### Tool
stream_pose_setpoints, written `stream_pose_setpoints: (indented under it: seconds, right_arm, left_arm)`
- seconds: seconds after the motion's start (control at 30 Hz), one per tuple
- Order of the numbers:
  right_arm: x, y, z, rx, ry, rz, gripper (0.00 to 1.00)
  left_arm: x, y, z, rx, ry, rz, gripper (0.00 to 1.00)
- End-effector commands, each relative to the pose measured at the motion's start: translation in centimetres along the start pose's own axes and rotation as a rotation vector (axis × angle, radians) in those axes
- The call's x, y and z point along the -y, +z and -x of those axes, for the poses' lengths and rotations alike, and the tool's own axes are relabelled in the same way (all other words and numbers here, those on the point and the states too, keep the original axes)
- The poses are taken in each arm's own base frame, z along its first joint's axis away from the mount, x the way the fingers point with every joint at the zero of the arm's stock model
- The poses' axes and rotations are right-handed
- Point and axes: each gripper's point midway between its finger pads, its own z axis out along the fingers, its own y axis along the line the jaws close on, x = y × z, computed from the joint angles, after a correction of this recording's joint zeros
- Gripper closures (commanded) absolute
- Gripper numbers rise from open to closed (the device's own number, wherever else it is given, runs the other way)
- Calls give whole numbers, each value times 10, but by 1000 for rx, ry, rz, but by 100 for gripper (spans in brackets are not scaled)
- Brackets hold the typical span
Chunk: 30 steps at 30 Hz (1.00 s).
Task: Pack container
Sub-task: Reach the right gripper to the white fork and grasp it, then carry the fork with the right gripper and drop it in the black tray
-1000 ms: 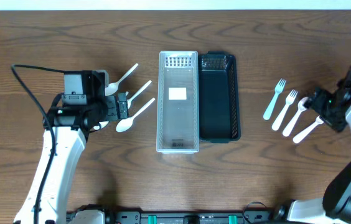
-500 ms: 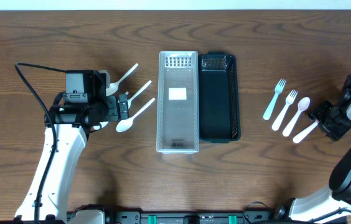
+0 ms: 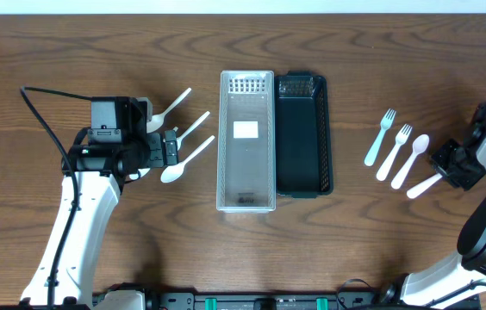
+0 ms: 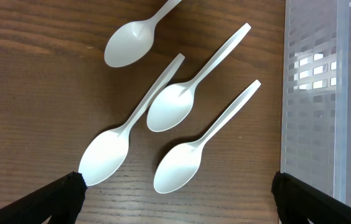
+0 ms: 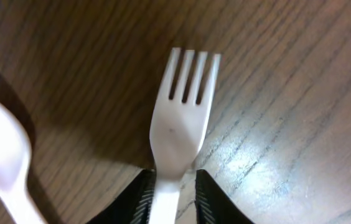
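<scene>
A clear container and a black container stand side by side mid-table. Several white spoons lie left of them, under my left gripper, which hangs wide open above the lowest ones and holds nothing. On the right lie a teal fork, a white fork, a spoon and one more fork. My right gripper straddles that last fork at its handle. The jaws stand narrow: the left finger touches the handle and a thin gap shows at the right one. The fork rests on the table.
The clear container's perforated wall is just right of my left gripper. A spoon bowl lies close to the left of the fork in the right wrist view. The left arm's black cable loops over the table's left side.
My right gripper's jaws have narrowed around the fork handle, and that arm has lowered toward the table. The left arm and the spoons have not moved.
</scene>
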Motion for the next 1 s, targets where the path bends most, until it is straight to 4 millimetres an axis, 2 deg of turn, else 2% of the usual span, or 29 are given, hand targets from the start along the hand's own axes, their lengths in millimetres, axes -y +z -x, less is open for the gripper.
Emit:
stream_pose_setpoints:
  seconds: [0.0,0.07,0.17,0.23,0.27,0.33,0.43,0.47,0.57,0.67,0.73,0.83,0.87,0.97]
  right_arm:
    - [9,8,-11,-24,4,-33,76]
    - [11,10,-16,-37,3,-40,73]
    - [14,14,-23,-52,1,-47,75]
    - [15,15,-26,-60,0,-50,99]
    - [15,14,-25,-58,-8,-49,99]
    - [14,8,-23,-52,-7,-44,99]
    - [-4,-19,-15,-9,-20,36,99]
    - [-13,-32,-12,14,-41,78,99]
    - [-58,-89,-8,110,-155,270,99]
    - [-105,-150,-26,201,-294,466,99]
    - [-132,-180,-46,245,-381,561,99]
    - [-171,-208,-87,250,-516,668,99]
    - [-187,-214,-108,245,-584,699,99]
    - [-223,-226,-141,297,-730,751,99]
  left_arm:
    - [0,-1,4,3,7,-5,2]
    - [0,-1,4,3,7,-5,2]
    - [0,-1,4,3,7,-5,2]
    - [0,-1,4,3,7,-5,2]
    - [0,-1,4,3,7,-5,2]
    - [0,-1,4,3,7,-5,2]
    - [0,-1,4,3,7,-5,2]
    - [0,-1,4,3,7,-4,2]
    - [0,-1,4,3,7,-5,2]
    - [0,-1,4,3,7,-5,2]
    - [0,-1,4,3,7,-5,2]
    - [0,-1,4,3,7,-5,2]
    - [0,-1,4,3,7,-4,2]
    - [0,-1,4,3,7,-5,2]
